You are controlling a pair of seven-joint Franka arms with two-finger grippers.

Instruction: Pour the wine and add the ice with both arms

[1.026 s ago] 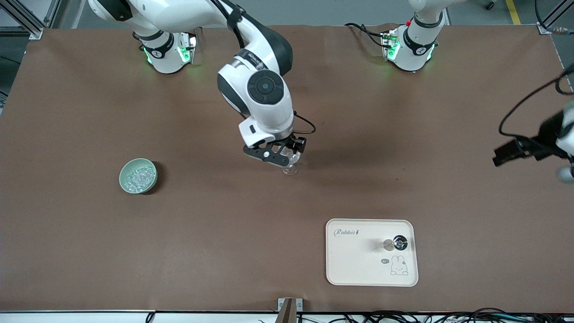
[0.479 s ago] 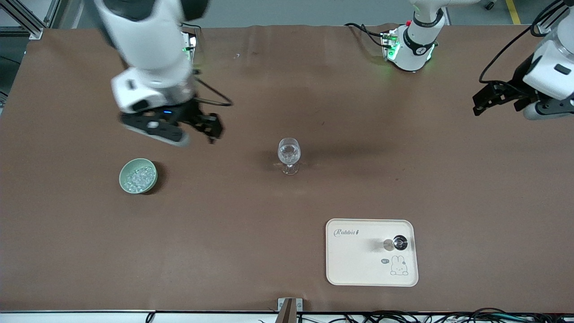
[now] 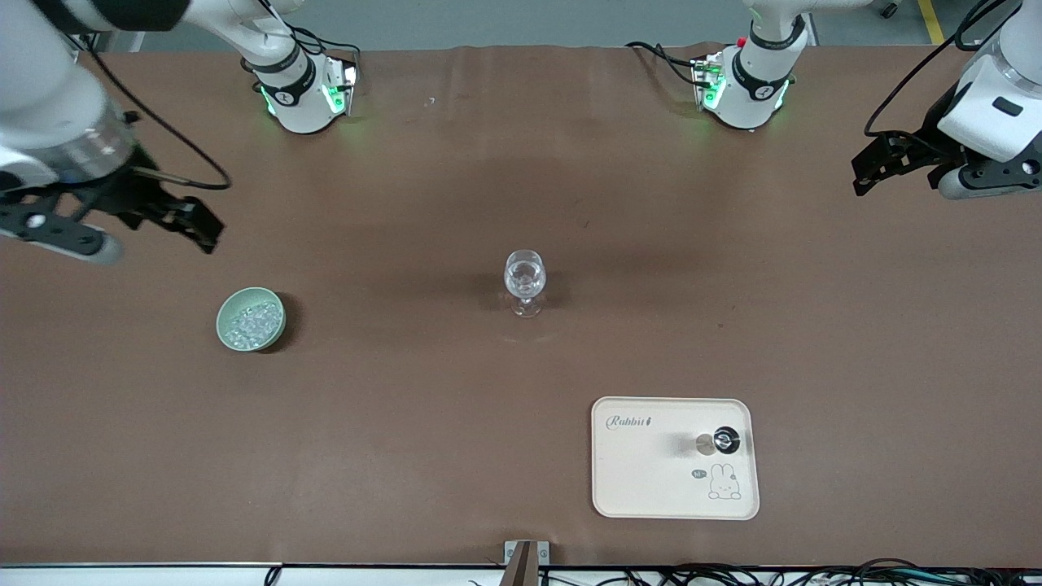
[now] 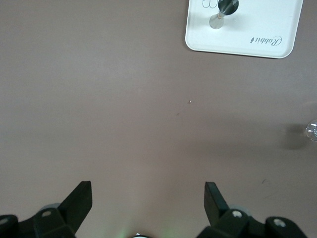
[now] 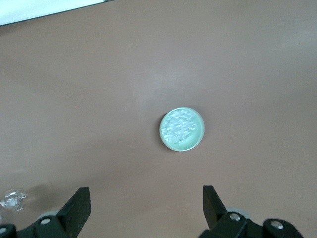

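Swung away from the wine glass (image 3: 525,281) in the last second: right claw (image 3: 122,224) was mostly open down at the glass rim, now hangs high over the right arm's end of the worktop (image 3: 521,358), fingers spread wide and holding nothing. Below and a little ahead of that claw, the green bowl (image 3: 251,319) with the ice (image 3: 249,322) heaped in it, untouched in place. Well off toward the middle from the claw, the glass standing upright with clear glinting pieces in its bowl, presumably ice just dropped in. Lifted and pulled back too: left claw (image 3: 883,167), open and empty, over the left arm's end of the worktop. Nearer the front camera, the cream tray (image 3: 635,480) carrying a small metal stopper-like piece (image 3: 716,442). No bottle visible anywhere, so both arms retreating probably marks the work as finished, or nearly so.
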